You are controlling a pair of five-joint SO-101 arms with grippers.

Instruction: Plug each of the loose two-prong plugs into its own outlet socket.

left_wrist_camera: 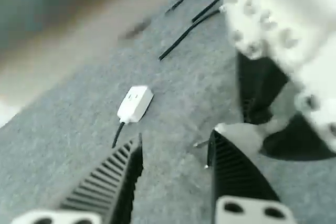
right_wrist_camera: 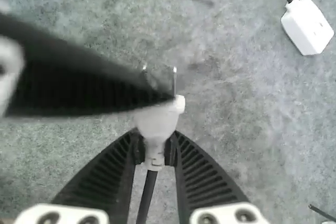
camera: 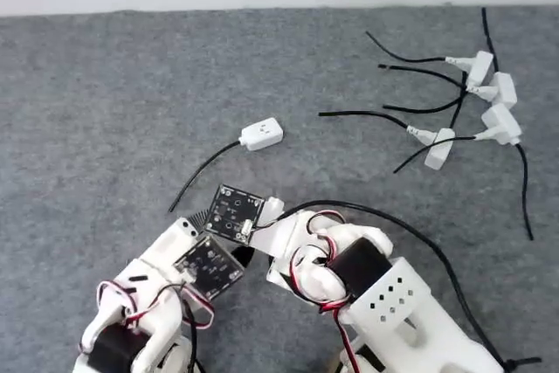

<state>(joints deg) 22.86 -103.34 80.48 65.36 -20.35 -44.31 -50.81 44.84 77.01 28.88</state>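
Bare grey table (camera: 113, 102) lay open between the arms and the lone outlet socket (camera: 261, 134), yet the left end effector (left_wrist_camera: 176, 141) crowded just beside the held plug (right_wrist_camera: 157, 118), one finger (right_wrist_camera: 79, 85) crossing its prongs, and corded plugs (camera: 482, 65) cluttered the far corner.

We find one outlet socket (camera: 260, 134) in the middle of the counter (camera: 105, 85), a plug (right_wrist_camera: 157, 119) nearer than it, and a cluster of corded pieces (camera: 502, 89) far right.

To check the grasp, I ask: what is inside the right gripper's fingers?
A white plug is clamped between the fingers of the right gripper, both prongs free ahead. Its cable runs back between them. The left gripper's dark finger covers part of the plug.
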